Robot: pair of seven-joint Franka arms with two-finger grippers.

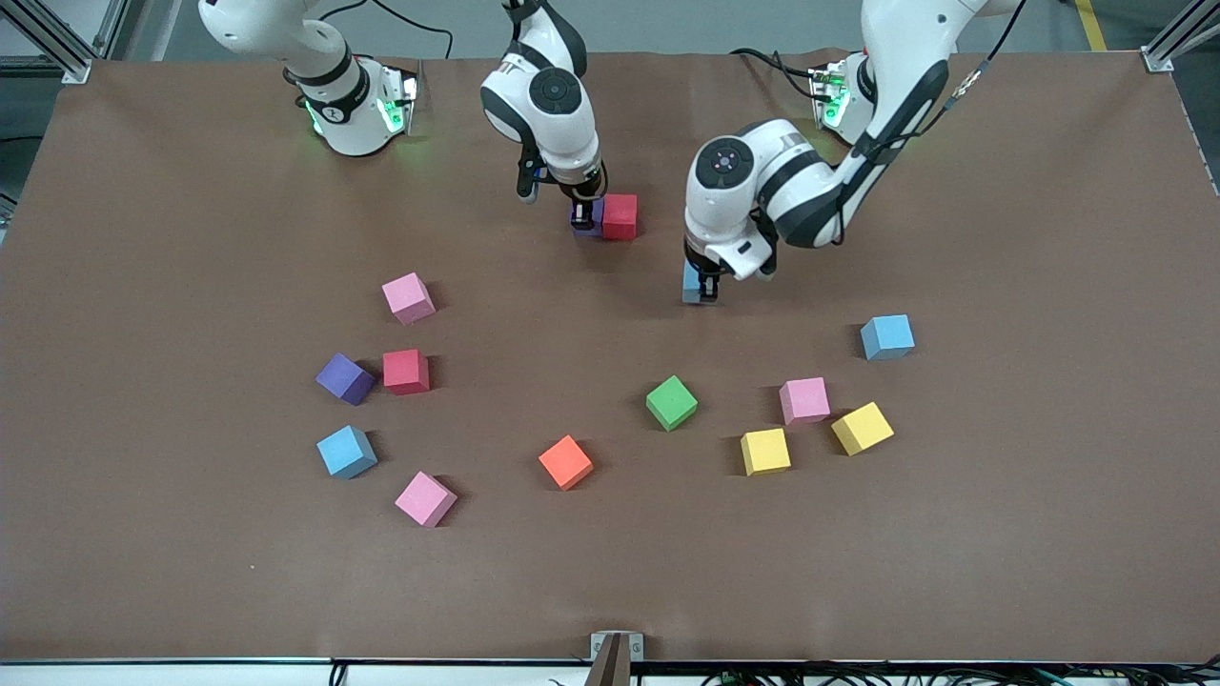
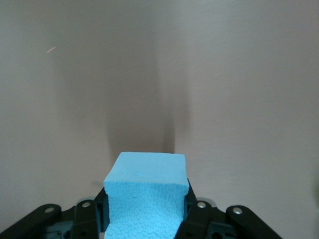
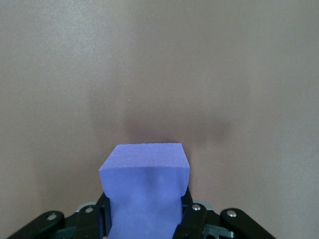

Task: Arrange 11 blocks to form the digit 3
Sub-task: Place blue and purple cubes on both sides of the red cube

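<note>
My right gripper [image 1: 586, 211] is shut on a purple block [image 1: 583, 225] [image 3: 144, 164], low at the table and right beside a red block [image 1: 620, 216] near the robots' bases. Its fingers [image 3: 192, 214] pinch the purple foam on both sides. My left gripper [image 1: 702, 289] is shut on a light blue block [image 1: 690, 283] [image 2: 144, 174], low over bare table nearer the front camera than the red block. No digit 3 shows. Loose blocks lie scattered: pink [image 1: 409, 298], purple [image 1: 344, 378], red [image 1: 406, 372], green [image 1: 671, 402], orange [image 1: 565, 462].
More loose blocks: light blue [image 1: 346, 452] and pink [image 1: 425, 498] toward the right arm's end; two yellow [image 1: 765, 451] [image 1: 862, 428], pink [image 1: 804, 399] and light blue [image 1: 887, 336] toward the left arm's end. Brown table cover [image 1: 610, 591] runs to the front edge.
</note>
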